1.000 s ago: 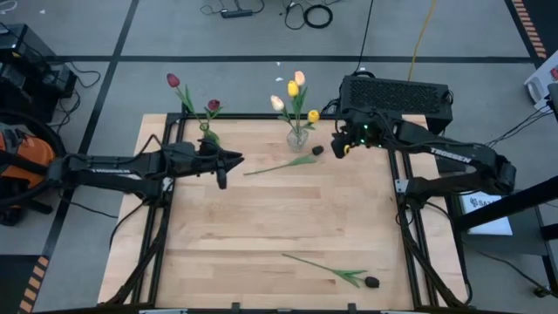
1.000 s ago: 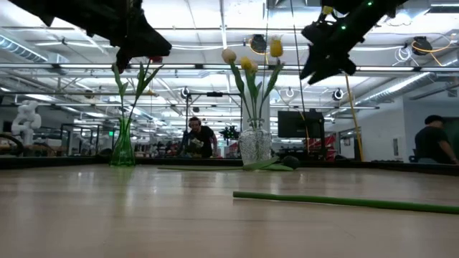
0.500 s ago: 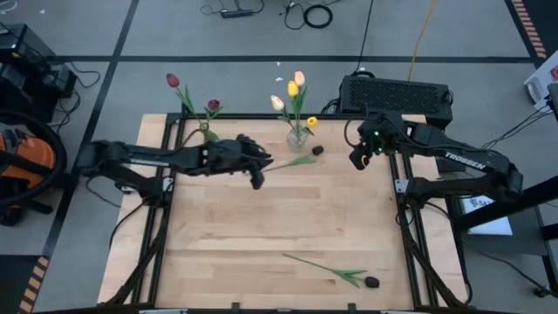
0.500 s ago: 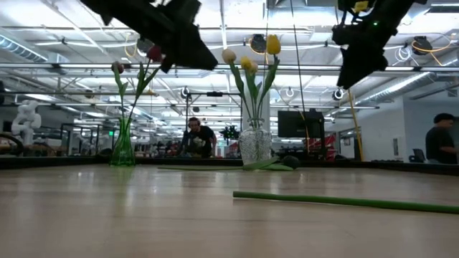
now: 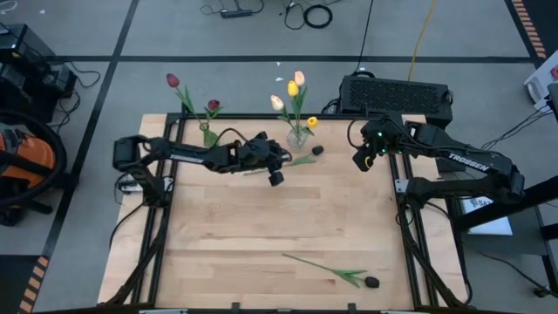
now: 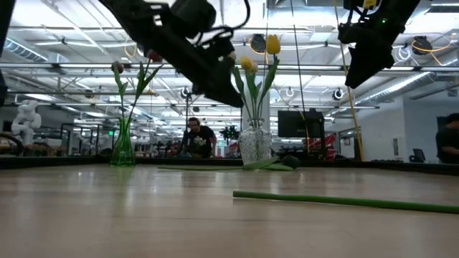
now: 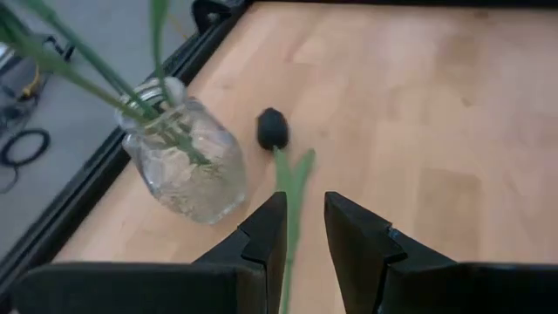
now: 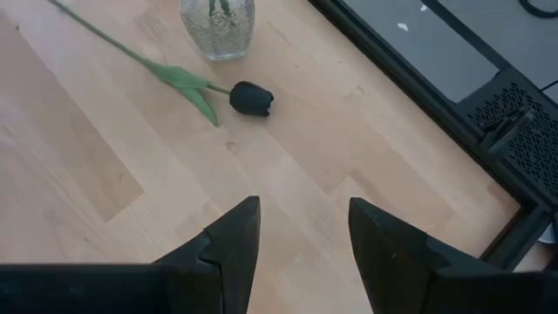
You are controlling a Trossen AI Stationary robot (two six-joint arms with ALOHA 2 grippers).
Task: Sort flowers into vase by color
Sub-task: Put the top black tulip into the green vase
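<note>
While the right end effector waits open and empty at the far right, the left end effector, fingers parted and empty, hovers over the dark tulip; its stem runs left-right beside the clear vase.

worktop: pale wood grain, black frame | clear glass vase: yellow and cream-peach heads | green vase: maroon heads | loose tulips: green stems, dark heads | arms: black
</note>
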